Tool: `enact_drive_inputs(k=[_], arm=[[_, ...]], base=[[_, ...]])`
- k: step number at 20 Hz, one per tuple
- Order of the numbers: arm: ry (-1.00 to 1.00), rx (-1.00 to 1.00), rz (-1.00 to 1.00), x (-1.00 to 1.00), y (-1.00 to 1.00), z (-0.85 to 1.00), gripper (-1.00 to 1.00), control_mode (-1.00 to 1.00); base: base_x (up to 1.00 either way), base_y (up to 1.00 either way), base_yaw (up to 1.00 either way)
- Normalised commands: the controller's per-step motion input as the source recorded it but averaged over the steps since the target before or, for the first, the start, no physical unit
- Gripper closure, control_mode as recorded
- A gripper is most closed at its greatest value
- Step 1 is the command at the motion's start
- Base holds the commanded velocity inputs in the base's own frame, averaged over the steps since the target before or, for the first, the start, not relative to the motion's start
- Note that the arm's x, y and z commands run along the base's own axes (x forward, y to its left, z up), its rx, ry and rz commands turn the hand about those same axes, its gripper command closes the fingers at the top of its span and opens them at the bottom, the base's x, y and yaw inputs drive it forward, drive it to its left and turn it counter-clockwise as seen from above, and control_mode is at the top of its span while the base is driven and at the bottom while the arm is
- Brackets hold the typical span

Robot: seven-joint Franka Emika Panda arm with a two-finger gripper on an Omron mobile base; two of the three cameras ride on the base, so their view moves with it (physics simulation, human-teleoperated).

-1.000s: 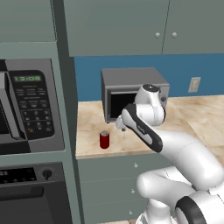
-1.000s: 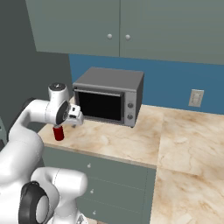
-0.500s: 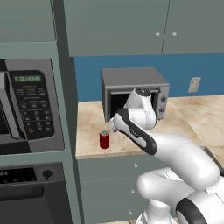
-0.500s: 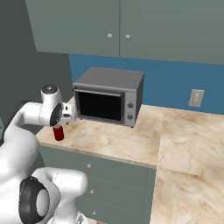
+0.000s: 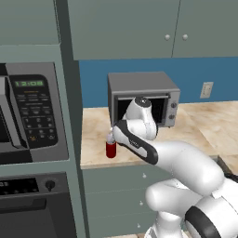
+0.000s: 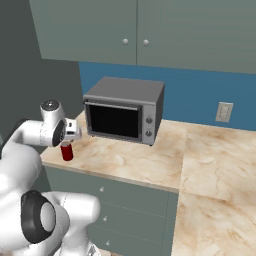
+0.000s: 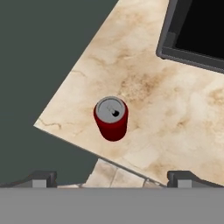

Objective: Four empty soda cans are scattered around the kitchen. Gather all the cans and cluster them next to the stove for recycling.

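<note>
One red soda can (image 7: 112, 118) with a silver top stands upright on the marble counter (image 7: 175, 113), close to its front left corner. My gripper (image 7: 114, 178) hovers above it, open, with nothing between its fingertips (image 7: 43, 177). In the left base view the gripper (image 5: 113, 135) sits just above the can (image 5: 110, 149). From the right base view the can (image 6: 66, 151) stands below and slightly left of the gripper (image 6: 76, 134). The stove is out of view.
A grey countertop oven (image 5: 144, 95) with a dark glass door stands just behind the can, also visible as the countertop oven (image 6: 125, 110). A tall cabinet with a built-in keypad oven (image 5: 32, 111) borders the counter's left end. Upper cabinets (image 6: 145, 30) hang overhead.
The hand has swung left and lowered, from in front of the countertop oven to above the red can. The can has not moved and the jaws stay open.
</note>
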Motion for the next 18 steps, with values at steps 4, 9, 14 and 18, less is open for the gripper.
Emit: enact_drive_inputs(k=[4, 9, 14, 18], arm=[[0.0, 0.0, 0.0, 0.11, 0.13, -0.09, -1.0, -1.0], [0.04, 0.0, 0.0, 0.12, 0.0, -0.01, -1.0, -1.0], [0.03, 0.0, 0.02, 0.13, 0.0, -0.01, -1.0, -1.0], [0.05, 0.0, 0.02, 0.14, 0.0, -0.06, -1.0, -1.0]], base=[[0.0, 0.0, 0.0], [0.0, 0.0, 0.0], [0.0, 0.0, 0.0], [0.0, 0.0, 0.0]])
